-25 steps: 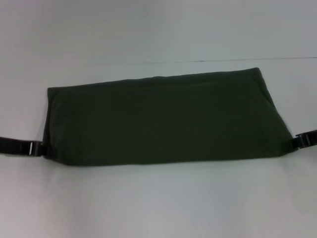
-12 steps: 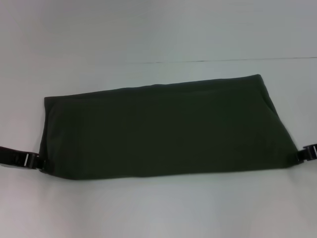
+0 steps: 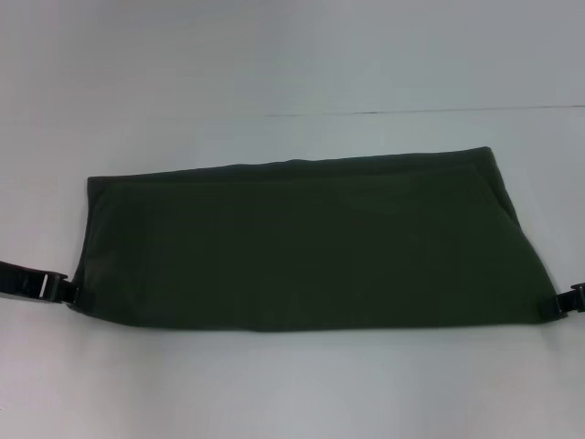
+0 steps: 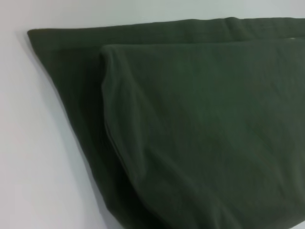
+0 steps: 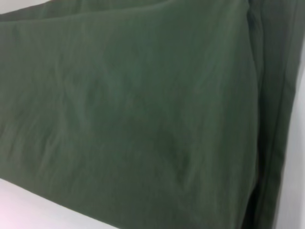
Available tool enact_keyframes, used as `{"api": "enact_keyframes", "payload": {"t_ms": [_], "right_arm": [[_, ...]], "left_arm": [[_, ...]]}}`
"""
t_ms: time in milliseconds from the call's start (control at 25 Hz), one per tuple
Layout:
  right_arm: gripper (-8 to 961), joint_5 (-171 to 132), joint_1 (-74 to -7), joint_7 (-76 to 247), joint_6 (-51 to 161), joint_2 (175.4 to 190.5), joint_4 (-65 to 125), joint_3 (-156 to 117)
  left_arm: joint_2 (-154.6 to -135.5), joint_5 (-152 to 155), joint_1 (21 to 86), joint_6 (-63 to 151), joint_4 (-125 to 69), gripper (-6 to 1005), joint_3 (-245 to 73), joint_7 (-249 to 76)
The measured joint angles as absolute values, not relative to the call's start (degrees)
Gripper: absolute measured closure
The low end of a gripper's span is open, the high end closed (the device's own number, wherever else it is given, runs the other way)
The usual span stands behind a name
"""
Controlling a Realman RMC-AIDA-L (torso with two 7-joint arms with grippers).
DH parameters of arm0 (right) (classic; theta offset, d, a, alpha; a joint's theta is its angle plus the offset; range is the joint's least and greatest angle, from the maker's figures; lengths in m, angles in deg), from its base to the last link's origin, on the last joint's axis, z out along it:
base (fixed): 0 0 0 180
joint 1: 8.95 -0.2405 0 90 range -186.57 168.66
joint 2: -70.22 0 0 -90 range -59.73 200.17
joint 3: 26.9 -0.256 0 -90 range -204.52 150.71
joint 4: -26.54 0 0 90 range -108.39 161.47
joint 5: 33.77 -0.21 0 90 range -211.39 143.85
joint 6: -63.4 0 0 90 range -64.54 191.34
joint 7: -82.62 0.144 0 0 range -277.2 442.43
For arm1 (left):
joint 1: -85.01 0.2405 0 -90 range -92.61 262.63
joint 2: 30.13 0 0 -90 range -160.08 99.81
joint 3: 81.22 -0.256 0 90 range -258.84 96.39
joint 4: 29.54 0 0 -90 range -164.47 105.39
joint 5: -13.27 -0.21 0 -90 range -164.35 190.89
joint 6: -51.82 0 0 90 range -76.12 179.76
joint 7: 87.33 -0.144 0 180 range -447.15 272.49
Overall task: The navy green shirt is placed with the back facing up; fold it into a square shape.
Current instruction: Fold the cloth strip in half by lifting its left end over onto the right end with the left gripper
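The navy green shirt (image 3: pixel 302 238) lies on the white table as a long, wide band with its plain side up. It is doubled over: the left wrist view shows an upper layer (image 4: pixel 200 133) lying on a lower one, and the right wrist view is filled with the same cloth (image 5: pixel 133 109). My left gripper (image 3: pixel 71 294) is at the band's near left corner, shut on the cloth. At the near right corner my right gripper (image 3: pixel 554 306) also grips the cloth, mostly cut off by the picture's edge. No lettering shows.
The white table (image 3: pixel 292 384) stretches bare on the near side of the shirt and beyond it. A thin dark seam (image 3: pixel 411 112) crosses the table's far part.
Both grippers have drawn back toward me, and the shirt has slid with them, so its near edge now lies closer to the table's front.
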State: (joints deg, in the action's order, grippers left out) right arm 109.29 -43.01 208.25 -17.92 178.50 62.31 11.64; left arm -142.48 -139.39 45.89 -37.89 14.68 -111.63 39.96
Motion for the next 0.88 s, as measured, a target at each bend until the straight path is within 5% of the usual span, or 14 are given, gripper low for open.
{"api": "enact_keyframes", "payload": {"t_ms": [360,680,880], "right_arm": [[907,109.3,-43.5,207.8,-16.4,179.06,62.5,10.0],[841,109.3,-44.4,208.1,-19.1,177.88,63.1,7.6],[604,108.6,-44.6,208.1,-22.4,177.66,67.3,4.4]], "left_arm": [[-142.17,-139.4,45.2,-36.9,14.7,975,-111.5,42.0],[-141.64,-138.8,44.2,-37.7,14.7,729,-111.4,42.7],[-140.54,-138.4,42.8,-39.7,15.3,625,-108.5,42.6]]}}
